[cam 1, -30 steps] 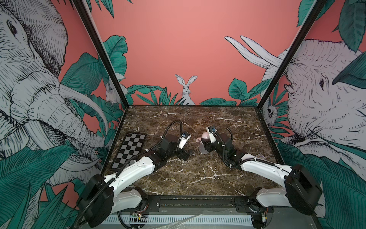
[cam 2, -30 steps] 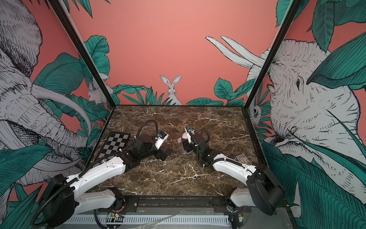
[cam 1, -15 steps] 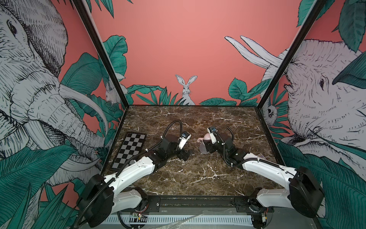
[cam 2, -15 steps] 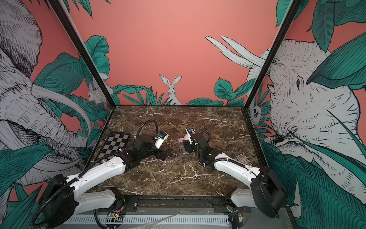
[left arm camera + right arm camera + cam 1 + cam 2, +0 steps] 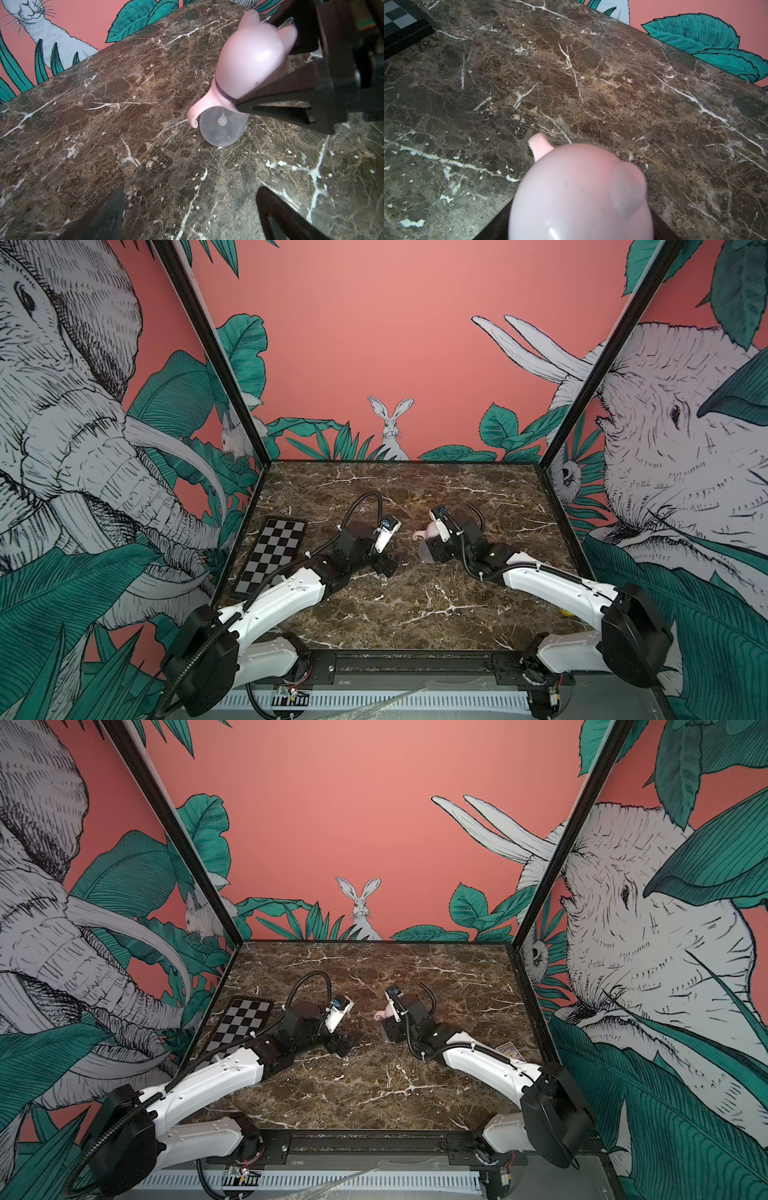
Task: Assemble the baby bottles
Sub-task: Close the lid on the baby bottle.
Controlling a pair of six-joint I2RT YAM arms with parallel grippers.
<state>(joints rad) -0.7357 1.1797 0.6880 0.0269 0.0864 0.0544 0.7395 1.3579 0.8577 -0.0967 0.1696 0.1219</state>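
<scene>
– Pink eared dome cap [image 5: 253, 60] tops the baby bottle [image 5: 427, 536], right?
– Yes. Under it, the left wrist view shows a thin purple collar [image 5: 223, 94], the pink ring [image 5: 215, 97] with 1 handle [image 5: 196, 114] curling out, and the clear plastic body [image 5: 223, 126]. All these parts are joined.
– Where is the bottle?
– Near the middle of the brown marble tabletop [image 5: 104, 128], a little toward the robot's right side. It is tilted, with its round base turned toward the left wrist camera. The base's low edge is at the marble; touching or just above, I cannot tell.
– And the right gripper [image 5: 432, 545]?
– Its 2 black fingers [image 5: 286, 97] stand on either side of the bottle, the near one against the ring and cap. Whether they press or only flank it, I cannot tell. The cap fills much of the right wrist view, the handle poking out beside it.
– What of the left gripper [image 5: 191, 220]?
– Spread wide and empty, low over bare marble, apart from the bottle and facing it.
– Anything else?
– 1 checkerboard [image 5: 276, 556] lies flat by the left wall.
</scene>
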